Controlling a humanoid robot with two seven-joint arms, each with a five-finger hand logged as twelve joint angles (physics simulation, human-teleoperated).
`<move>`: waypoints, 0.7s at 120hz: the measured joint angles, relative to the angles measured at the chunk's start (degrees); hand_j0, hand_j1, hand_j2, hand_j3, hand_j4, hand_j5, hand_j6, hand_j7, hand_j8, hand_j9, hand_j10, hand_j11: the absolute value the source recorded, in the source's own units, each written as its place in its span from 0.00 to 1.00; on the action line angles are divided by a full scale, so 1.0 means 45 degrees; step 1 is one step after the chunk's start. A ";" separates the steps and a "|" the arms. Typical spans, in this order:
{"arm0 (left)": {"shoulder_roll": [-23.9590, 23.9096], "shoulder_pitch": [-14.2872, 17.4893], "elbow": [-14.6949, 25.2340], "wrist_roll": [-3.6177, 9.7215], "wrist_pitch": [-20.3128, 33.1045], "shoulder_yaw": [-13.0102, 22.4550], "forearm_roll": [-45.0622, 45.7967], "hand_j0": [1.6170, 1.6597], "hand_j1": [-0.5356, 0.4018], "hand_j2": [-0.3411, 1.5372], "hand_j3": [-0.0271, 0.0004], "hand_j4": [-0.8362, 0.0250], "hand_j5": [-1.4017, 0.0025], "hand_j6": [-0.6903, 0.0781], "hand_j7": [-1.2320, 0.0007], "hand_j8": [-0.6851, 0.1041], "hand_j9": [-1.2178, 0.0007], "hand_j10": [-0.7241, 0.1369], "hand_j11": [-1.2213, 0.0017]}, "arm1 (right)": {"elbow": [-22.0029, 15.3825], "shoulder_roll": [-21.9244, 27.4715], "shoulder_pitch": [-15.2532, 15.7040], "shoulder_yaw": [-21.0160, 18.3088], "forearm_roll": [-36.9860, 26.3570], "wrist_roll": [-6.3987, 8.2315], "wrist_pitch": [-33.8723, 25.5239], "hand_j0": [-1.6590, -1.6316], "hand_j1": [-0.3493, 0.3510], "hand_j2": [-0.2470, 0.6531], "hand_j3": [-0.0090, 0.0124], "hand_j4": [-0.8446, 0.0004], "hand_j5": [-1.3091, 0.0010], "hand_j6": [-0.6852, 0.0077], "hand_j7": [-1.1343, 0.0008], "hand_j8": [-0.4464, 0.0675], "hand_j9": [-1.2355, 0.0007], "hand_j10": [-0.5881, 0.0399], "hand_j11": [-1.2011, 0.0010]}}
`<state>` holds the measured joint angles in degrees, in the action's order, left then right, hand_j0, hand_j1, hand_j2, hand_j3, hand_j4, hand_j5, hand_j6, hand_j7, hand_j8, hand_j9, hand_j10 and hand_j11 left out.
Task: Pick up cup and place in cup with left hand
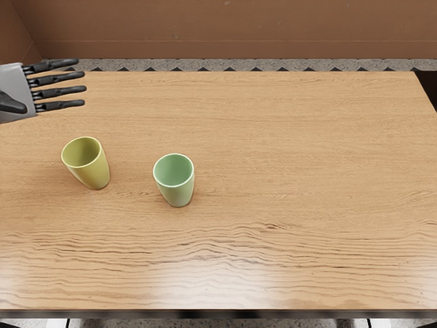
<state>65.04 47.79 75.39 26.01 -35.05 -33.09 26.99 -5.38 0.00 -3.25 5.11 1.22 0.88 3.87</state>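
My left hand (60, 87) reaches in from the picture's left edge near the table's far left corner, fingers extended and spread, holding nothing. Nearer the front, below the hand in the picture, a yellow-green cup (97, 169) stands upright with its mouth up. To its right and slightly closer to the front edge stands a light green cup (179, 191), also mouth up. The two cups are apart, and the hand touches neither. My right hand does not show.
Both cups stand on a wooden table (293, 164). Its dark front edge (218, 313) runs along the bottom of the picture. A brown wall (225, 31) rises beyond the far edge, and a dark object (429, 89) shows at the far right corner.
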 joint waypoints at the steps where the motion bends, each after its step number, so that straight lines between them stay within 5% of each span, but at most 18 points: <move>1: -0.0017 -0.0002 -0.0007 0.0000 0.0000 0.0001 -0.0001 0.96 0.94 0.18 0.99 0.98 1.00 0.91 1.00 0.88 1.00 0.85 1.00 | 0.0000 0.0000 0.0000 0.0001 0.0000 0.0000 0.0000 0.04 0.00 0.27 0.42 1.00 1.00 0.99 1.00 0.87 1.00 0.94 1.00; 22: -0.1336 0.0618 -0.0077 0.0114 0.0000 0.0034 -0.1290 0.96 0.94 0.18 0.99 0.98 1.00 0.91 1.00 0.88 1.00 0.85 1.00 | 0.0000 0.0000 0.0002 -0.0012 -0.0012 0.0000 0.0000 0.04 0.00 0.27 0.42 1.00 1.00 0.99 1.00 0.87 1.00 0.94 1.00; 36: -0.3152 0.1535 -0.0035 0.1242 0.0002 0.0074 -0.2443 0.96 0.94 0.18 0.99 0.98 1.00 0.91 1.00 0.87 1.00 0.85 1.00 | 0.0002 0.0000 0.0001 -0.0018 -0.0016 0.0000 0.0000 0.04 0.00 0.27 0.42 1.00 1.00 0.99 1.00 0.87 1.00 0.94 1.00; 48: -0.3962 0.2916 0.0103 0.1709 0.0003 0.0073 -0.4566 0.96 0.94 0.18 0.99 0.97 1.00 0.90 1.00 0.87 1.00 0.84 1.00 | 0.0003 0.0000 0.0002 -0.0021 -0.0017 0.0000 0.0000 0.04 0.00 0.27 0.42 1.00 1.00 0.99 1.00 0.87 1.00 0.94 1.00; 56: -0.3973 0.3861 0.0702 0.1845 0.0006 0.0074 -0.6348 0.96 0.94 0.18 0.99 0.97 1.00 0.90 1.00 0.87 1.00 0.84 1.00 | 0.0003 0.0000 0.0001 -0.0022 -0.0018 0.0000 0.0000 0.04 0.00 0.27 0.42 1.00 1.00 0.99 1.00 0.87 1.00 0.94 1.00; 84: -0.5359 0.4598 0.2226 0.1982 0.0008 0.0076 -1.2040 0.96 0.91 0.18 0.99 0.94 0.98 0.87 0.98 0.84 0.98 0.81 0.97 | 0.0003 0.0000 0.0002 -0.0022 -0.0018 0.0000 0.0000 0.04 0.00 0.27 0.42 1.00 1.00 0.99 1.00 0.87 1.00 0.94 1.00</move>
<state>40.92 68.48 85.41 34.93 -35.02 -32.75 -27.19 -5.36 0.00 -3.25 5.01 1.14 0.88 3.87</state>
